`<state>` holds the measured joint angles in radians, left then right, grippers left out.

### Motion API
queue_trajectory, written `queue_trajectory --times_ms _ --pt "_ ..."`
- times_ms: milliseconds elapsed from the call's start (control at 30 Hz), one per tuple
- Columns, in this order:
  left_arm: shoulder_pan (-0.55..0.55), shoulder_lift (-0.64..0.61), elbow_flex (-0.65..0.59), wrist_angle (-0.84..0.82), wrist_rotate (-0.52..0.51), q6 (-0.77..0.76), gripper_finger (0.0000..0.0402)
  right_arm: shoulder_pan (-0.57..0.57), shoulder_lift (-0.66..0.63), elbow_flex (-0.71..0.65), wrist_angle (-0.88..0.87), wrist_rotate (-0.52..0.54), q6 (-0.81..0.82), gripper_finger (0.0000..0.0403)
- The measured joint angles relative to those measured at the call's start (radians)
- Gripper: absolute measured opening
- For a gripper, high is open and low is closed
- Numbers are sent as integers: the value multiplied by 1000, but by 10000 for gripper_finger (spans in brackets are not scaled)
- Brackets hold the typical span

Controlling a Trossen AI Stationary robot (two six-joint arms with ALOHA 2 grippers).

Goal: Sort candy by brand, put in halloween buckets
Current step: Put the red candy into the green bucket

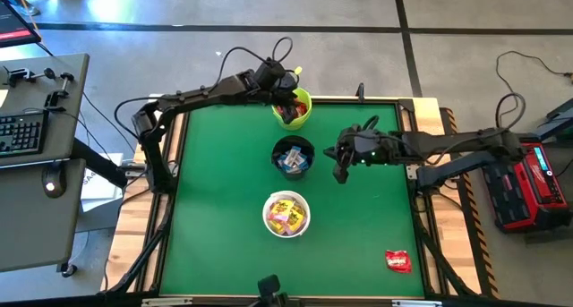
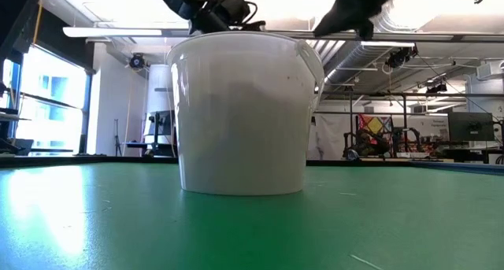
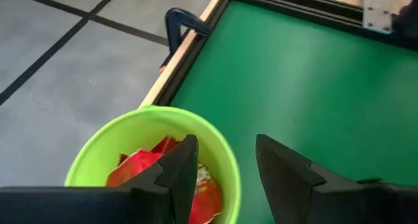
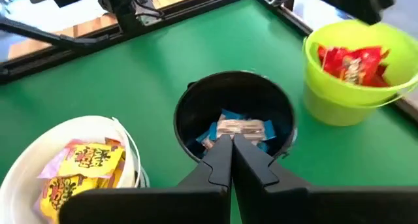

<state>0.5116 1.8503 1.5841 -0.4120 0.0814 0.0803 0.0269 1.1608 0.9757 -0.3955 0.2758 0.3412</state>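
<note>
The left gripper (image 3: pixel 225 178) is held over the lime green bucket (image 1: pixel 295 108) at the far edge of the counter (image 1: pixel 215 208), its fingers parted and empty — red packets (image 3: pixel 157 168) are seen in the bucket below. The right gripper (image 4: pixel 231 160) is poised beside the black bucket (image 1: pixel 293 157), fingers pressed together with nothing between them. Blue-and-white packets (image 4: pixel 238 129) lie in the black bucket, yellow packets (image 1: pixel 287 215) in the white bucket (image 1: pixel 286 213). One red candy (image 1: pixel 397 260) remains on the counter, well apart near the right front corner.

L claw (image 3: pixel 225 178) open at table's far edge; R claw (image 4: pixel 230 160) shut mid-table.
</note>
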Motion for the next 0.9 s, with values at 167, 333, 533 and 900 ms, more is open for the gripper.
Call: queue_trajectory --times_ms 167,333,533,900 --pt "-22 0 0 24 2 -20 147 3 -15 -116 84 -47 97 0" --pt "-57 0 0 65 -3 -24 147 35 -42 -151 63 -51 152 0" --pt "-82 -1 -27 111 -13 -20 147 91 -96 -152 -24 -48 231 0" --pt "-146 -192 -407 332 -53 -94 127 233 -99 -152 -260 -209 490 3"
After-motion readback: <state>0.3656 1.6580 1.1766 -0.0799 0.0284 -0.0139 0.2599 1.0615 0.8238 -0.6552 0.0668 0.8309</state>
